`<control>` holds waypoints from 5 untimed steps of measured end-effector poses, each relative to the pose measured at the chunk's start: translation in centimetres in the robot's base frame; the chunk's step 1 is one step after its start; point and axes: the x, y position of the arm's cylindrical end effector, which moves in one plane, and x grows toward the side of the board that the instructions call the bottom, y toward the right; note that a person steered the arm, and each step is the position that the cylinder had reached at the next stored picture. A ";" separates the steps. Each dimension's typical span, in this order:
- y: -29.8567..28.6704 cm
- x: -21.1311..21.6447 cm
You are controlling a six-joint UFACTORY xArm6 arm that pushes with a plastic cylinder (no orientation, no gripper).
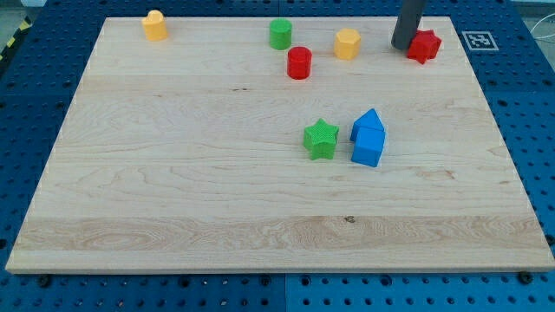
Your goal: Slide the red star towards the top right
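Wooden counter (173, 191) of pale maple grain sits on a blue perforated base (35, 78); I place everything from the green star (321, 139), which lies a little right of the counter's middle.

Far to the upper left of the green star, near the counter's top edge, stands a yellow block (154, 25) with a rounded top. Above the green star and slightly to its left is a green cylinder (280, 34); a red cylinder (299, 62) stands almost straight above the star, just below and right of the green cylinder. Above and slightly right of the star is a yellow hexagonal block (347, 42). Just right of the star, close but apart from it, two blue blocks (368, 139) touch each other, one pointed like a little house, the other beneath it.

Far up and right of the green star, near the counter's top right corner, is the red star (424, 46). My tip (403, 47) stands at the red star's left side, touching or nearly touching it. The end effector is a plain dark rod, so it grasps nothing. A black-and-white marker (479, 40) lies right of the red star.
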 end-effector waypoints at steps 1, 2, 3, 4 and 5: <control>0.0 2.1; 0.0 4.4; 0.5 6.2; 1.4 6.2; 1.7 5.3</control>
